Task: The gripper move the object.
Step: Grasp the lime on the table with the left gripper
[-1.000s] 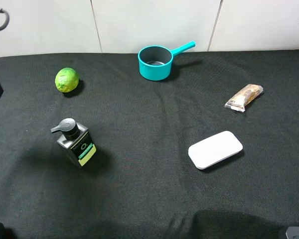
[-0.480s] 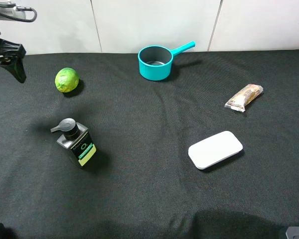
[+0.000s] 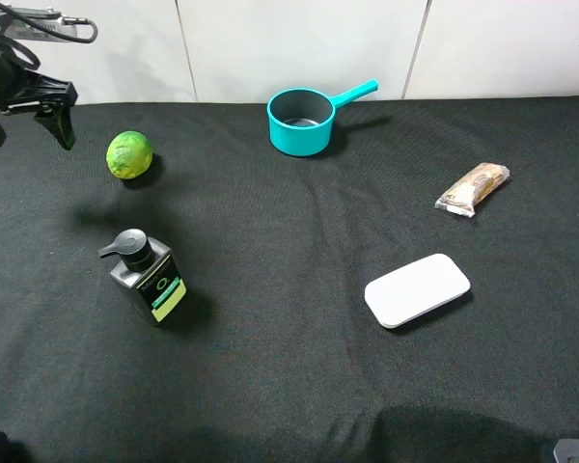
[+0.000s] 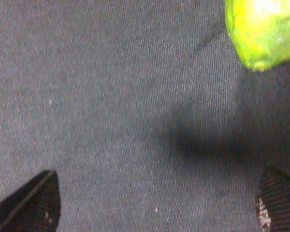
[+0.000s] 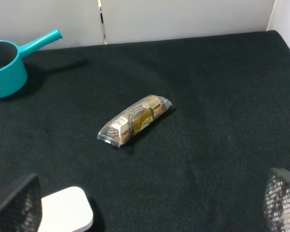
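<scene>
Matte, finely woven black cloth [image 3: 289, 386] covers the table. Since half a second ago the black two-fingered left gripper [image 3: 27, 130] has shifted nearer the lime. Its arm enters over the far-left corner with the fingers pointing down, spread wide and empty. The right gripper [image 5: 150, 208] is likewise wide apart, holding nothing. The smooth white rounded box [image 3: 417, 289], teal plastic pot [image 3: 299, 140], black pump bottle [image 3: 147, 280] and crinkly wrapped snack [image 3: 473, 188] have not moved. The small dimpled yellow-green lime [image 3: 129, 154] sits on the cloth just beside the left gripper, untouched.
</scene>
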Robot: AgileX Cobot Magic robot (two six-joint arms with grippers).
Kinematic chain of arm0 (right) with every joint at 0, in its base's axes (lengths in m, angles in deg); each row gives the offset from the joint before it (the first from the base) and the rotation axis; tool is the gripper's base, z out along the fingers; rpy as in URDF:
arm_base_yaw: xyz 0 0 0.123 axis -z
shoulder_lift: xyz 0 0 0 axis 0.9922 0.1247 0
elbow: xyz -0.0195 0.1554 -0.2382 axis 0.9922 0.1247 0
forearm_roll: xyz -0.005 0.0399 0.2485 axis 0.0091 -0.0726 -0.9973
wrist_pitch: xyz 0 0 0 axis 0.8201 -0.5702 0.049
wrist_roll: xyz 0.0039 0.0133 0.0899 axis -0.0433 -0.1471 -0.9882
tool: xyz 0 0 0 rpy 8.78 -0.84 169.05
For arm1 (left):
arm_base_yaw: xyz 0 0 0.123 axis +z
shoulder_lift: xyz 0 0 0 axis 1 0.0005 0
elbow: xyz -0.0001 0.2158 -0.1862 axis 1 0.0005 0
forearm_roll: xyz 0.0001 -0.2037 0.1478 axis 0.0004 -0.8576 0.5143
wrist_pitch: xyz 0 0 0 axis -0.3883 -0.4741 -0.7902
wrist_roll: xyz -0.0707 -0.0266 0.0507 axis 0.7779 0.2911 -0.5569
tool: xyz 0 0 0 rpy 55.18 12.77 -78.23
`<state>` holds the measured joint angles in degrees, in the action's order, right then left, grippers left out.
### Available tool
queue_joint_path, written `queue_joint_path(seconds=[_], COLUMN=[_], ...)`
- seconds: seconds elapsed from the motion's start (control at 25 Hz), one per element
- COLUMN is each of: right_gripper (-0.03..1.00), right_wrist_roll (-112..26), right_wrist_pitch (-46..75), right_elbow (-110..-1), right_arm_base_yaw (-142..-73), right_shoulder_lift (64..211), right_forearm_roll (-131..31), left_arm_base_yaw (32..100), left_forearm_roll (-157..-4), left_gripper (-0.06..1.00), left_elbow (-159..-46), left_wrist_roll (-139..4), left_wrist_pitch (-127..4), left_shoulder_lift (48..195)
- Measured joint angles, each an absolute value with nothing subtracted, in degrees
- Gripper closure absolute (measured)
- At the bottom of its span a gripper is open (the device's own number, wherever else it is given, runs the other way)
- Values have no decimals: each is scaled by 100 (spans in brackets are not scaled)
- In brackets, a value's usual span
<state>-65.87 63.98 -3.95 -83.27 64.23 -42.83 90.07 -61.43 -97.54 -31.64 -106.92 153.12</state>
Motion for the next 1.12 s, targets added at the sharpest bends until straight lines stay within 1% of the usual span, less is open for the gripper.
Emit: queue_joint_path(seconds=[0.4,0.72,1.12], right_gripper=[27,27,27], right_wrist_roll=[-6587,-6587,-6587], right_wrist_pitch=[6398,6398,6398], right_elbow=[-395,-395,-395], right_arm_base_yaw=[-8327,-8327,-8327], right_shoulder_lift=[6423,6423,6423], right_forearm_roll=[-4283,-4283,-4283], left_arm_base_yaw=[8678,8376,8341], left_forearm_roll=[-6141,-6164,-6166], left_gripper=[15,15,15], left_elbow=[-10515,-10708,-11052], left_wrist_roll=[-3200,-3200,-3202], left_wrist_pitch=[-10679,-10662,-10571], left_shoulder_lift=[16022,16416,16839])
